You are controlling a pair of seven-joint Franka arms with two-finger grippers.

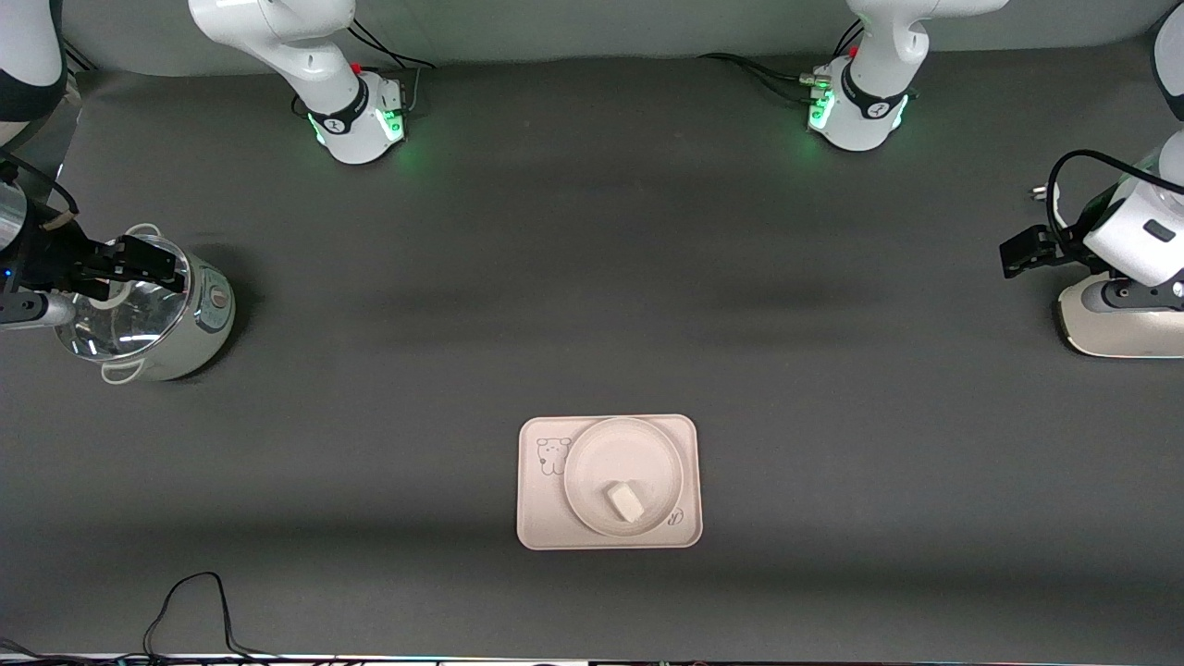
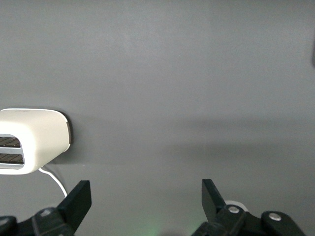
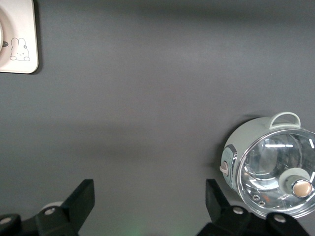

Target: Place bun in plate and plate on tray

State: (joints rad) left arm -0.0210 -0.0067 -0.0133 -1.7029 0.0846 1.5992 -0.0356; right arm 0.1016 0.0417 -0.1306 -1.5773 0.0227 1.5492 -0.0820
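Bun [image 1: 625, 501] in plate [image 1: 622, 475], plate on tray [image 1: 546, 518] — both grippers (left [image 2: 146, 199], right [image 3: 150, 199]) spread wide, holding nothing, left arm waiting, right arm moving.

No text I can read anywhere. Tray [image 1: 541, 518] has a cartoon animal drawing & a small mark at one corner, too small to make out.

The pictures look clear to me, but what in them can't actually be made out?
- Toaster: cut by the frame edge in the front view and in the left wrist view.
- Tray: its lettering is too small to read in the front view; the right wrist view shows only a corner.
- Pot: the right gripper above it covers part of the glass lid in the front view.
- Left gripper: its fingertips are indistinct in the front view; the left wrist view shows them apart.
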